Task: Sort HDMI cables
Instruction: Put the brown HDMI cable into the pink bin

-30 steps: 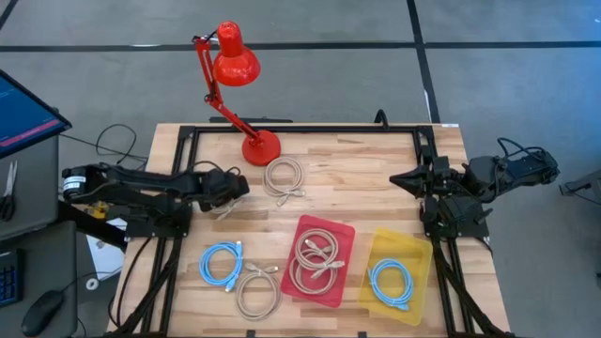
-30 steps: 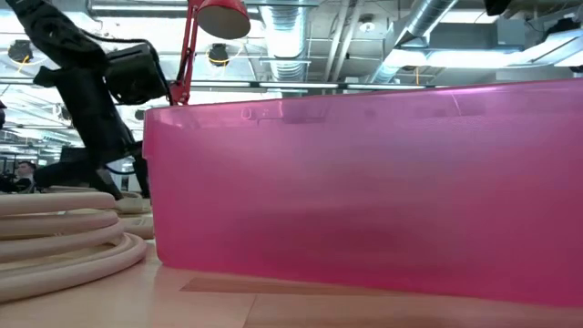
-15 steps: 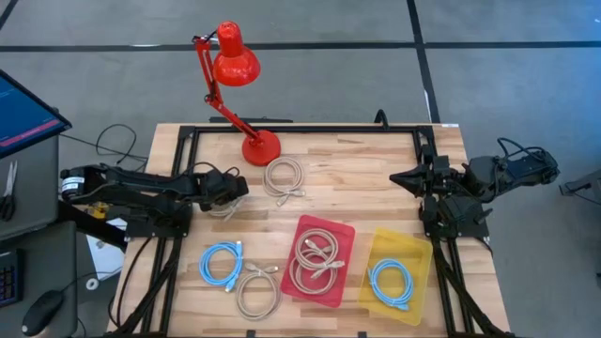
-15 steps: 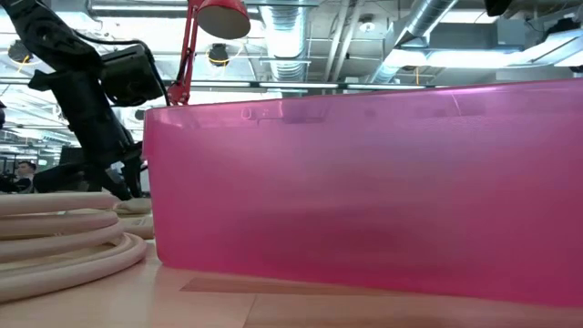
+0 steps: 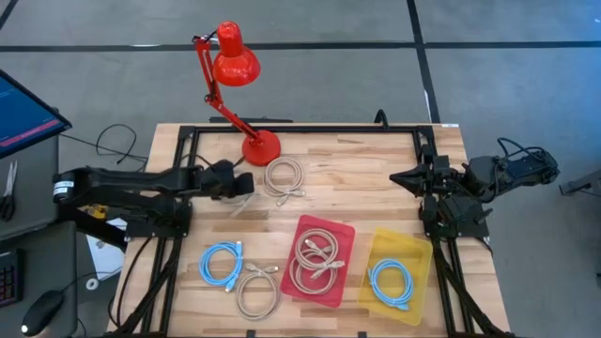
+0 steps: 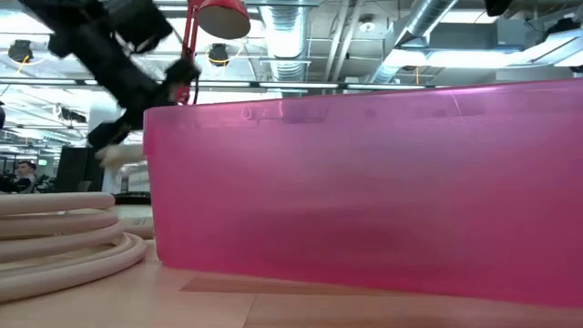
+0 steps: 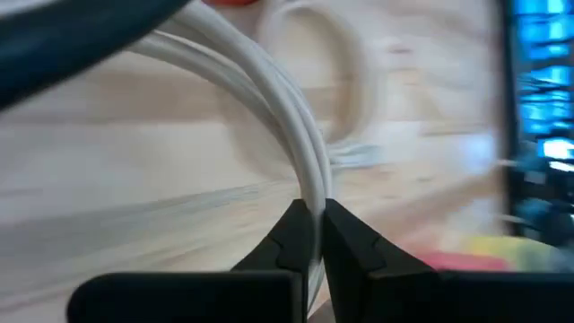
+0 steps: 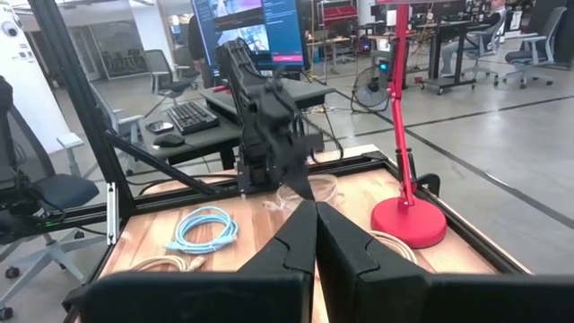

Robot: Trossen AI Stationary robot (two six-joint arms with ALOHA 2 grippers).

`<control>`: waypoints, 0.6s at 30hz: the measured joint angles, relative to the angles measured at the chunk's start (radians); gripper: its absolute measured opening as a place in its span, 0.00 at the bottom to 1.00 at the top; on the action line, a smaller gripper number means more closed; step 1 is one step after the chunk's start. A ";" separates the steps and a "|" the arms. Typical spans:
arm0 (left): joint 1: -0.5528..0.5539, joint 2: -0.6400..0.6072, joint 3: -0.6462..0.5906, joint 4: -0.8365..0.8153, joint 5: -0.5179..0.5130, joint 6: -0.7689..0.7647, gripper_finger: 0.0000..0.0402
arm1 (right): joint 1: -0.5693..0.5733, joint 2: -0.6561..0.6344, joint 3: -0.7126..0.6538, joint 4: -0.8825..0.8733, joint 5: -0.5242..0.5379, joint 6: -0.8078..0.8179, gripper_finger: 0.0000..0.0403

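Note:
My left gripper [image 5: 246, 184] is at the table's left middle, shut on a beige cable coil [image 7: 269, 81], which hangs below it [image 8: 307, 190]. Another beige coil [image 5: 284, 176] lies flat by the red lamp's base. A light blue coil [image 5: 222, 263] and a beige coil [image 5: 255, 289] lie flat near the front edge. Two beige coils [image 5: 317, 253] lie in the red bin [image 5: 349, 230], and a blue coil [image 5: 390, 282] lies in the yellow bin [image 5: 380, 242]. My right gripper [image 5: 396, 178] waits shut and empty at the table's right edge. My left gripper pinches several strands of the beige coil's loop [image 7: 312, 199] between its two fingers. The fingers lie across the strands. The coil hangs below the fingers, lifted clear of the table.
A red desk lamp [image 5: 235, 58] stands at the far edge, its base [image 5: 261, 146] close to the left gripper. The red and yellow bins stand side by side at the front right. Bare wood lies between the left gripper and the red bin.
My left gripper has gone up and a little toward the table's right and far edge, having shut on the beige coil. The coil, which lay on the table under the gripper, is now lifted clear and hangs from the fingers.

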 joint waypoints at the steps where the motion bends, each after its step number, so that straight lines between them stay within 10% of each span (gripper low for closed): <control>1: -0.009 -0.005 0.022 0.000 -0.003 0.018 0.03 | 0.000 0.000 0.000 0.000 0.003 0.000 0.00; 18: -0.299 0.132 0.437 0.003 -0.179 0.217 0.03 | 0.000 0.000 0.000 0.014 0.019 0.000 0.00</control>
